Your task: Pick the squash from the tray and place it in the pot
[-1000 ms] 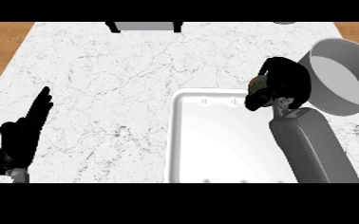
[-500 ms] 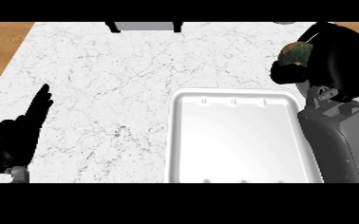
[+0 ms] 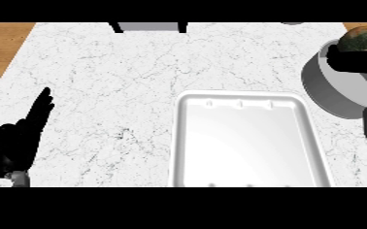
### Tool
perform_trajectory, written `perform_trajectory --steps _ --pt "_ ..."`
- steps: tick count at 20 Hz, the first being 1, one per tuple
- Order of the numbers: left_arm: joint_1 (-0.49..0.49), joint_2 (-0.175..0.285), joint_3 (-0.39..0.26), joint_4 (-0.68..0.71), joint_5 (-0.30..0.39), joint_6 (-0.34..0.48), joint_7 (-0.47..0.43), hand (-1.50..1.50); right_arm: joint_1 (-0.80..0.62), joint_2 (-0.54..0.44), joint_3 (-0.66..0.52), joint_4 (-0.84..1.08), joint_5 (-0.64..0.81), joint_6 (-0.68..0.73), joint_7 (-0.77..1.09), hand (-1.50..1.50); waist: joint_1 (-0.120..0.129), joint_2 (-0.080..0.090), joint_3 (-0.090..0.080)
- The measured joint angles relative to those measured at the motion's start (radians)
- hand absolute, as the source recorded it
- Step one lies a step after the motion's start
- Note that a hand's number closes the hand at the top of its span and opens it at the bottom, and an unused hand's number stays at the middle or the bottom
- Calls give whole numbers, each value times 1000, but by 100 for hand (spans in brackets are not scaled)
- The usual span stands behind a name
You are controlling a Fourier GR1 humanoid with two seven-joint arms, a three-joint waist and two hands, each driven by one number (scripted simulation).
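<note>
The dark green and brown squash (image 3: 356,40) shows at the far right edge, above the grey pot (image 3: 331,88). My right hand (image 3: 335,56) is curled round it, with only black fingers showing beneath and beside it; most of the hand is cut off by the view's edge. The white tray (image 3: 243,97) lies in the lower middle with nothing in it, left of the pot. My left hand (image 3: 23,138) rests open at the lower left, fingers pointing up.
A grey object with black legs (image 3: 147,27) sits at the counter's far edge. Wooden floor (image 3: 13,41) shows beyond the counter's upper left corner. White marble counter (image 3: 122,87) stretches left of the tray.
My right hand has carried the squash further right, from beside the tray's far corner to over the pot. The right forearm has left the view. The left hand has not moved.
</note>
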State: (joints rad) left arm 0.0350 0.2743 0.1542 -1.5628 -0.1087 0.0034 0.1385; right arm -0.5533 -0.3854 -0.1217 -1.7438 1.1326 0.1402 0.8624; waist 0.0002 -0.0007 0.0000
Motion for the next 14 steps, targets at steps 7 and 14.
perform_trajectory --steps 7,14 --pt "0 -13 0 3 -12 -9 -13 0 -24 -99 -149 185 -90 -94 -173 150 4 1 0" --pt "-19 -21 -5 -6 -28 -8 15 0 -80 -201 -246 515 -149 -212 -390 150 12 4 1"
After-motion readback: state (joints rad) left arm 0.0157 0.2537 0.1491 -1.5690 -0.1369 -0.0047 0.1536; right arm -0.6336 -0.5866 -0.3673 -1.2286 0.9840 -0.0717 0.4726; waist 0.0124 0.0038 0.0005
